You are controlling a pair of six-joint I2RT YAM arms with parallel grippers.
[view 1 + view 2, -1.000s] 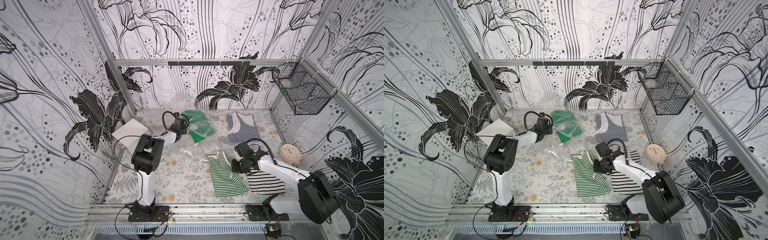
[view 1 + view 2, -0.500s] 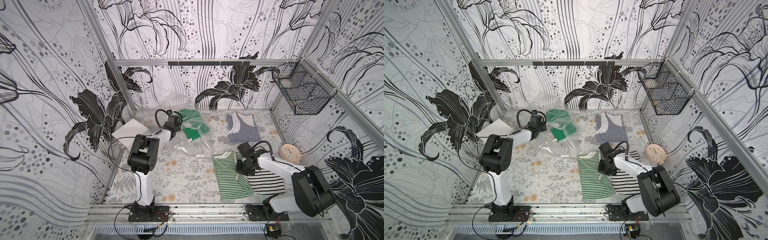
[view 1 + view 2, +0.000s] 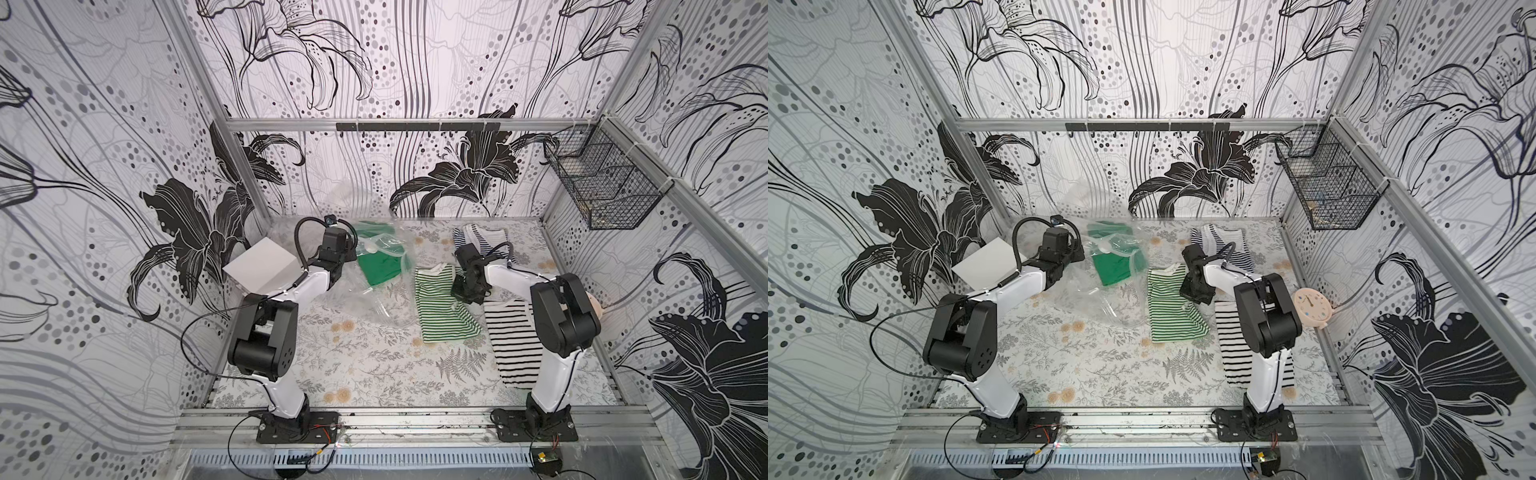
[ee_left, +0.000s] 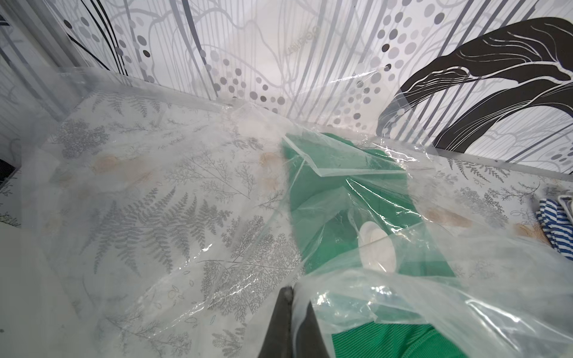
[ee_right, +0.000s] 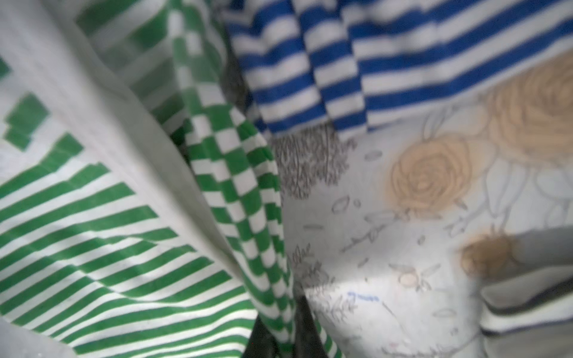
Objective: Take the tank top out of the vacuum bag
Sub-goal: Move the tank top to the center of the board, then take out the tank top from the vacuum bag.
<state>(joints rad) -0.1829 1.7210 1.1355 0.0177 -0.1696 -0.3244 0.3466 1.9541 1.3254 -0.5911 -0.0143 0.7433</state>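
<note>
Count: 2 arms, 1 vacuum bag (image 3: 376,301), 4 garments, 1 white box (image 3: 262,270), 1 wire basket (image 3: 602,187), 1 round clock (image 3: 1310,309). The bag sits back-left of centre on the table (image 3: 365,365), crumpled, with one end rising against the back wall. Its round white valve cap (image 3: 371,248) faces up. Bag contents: one solid green garment (image 3: 380,266), seen through the plastic, with the cap just over it. The other 3 garments lie outside the bag, flat on the table. The green-striped tank top (image 3: 440,307) is just right of the bag. The blue-striped tank top (image 3: 486,237) is at the back right. The black-striped top (image 3: 513,336) is at the front right, partly under the right arm. The left hand (image 4: 293,297) is clenched on a fold of the bag's clear film, beside the solid green garment. The right hand (image 5: 283,334) is clenched on the edge of the green-striped tank top, low over the table, between that top and the black-striped one. The white box sits at the left edge, behind the left arm. The basket hangs on the right wall and is divided into compartments. There are small bits on its bottom, too small to identify. The clock stands at the right edge near the right arm.
</note>
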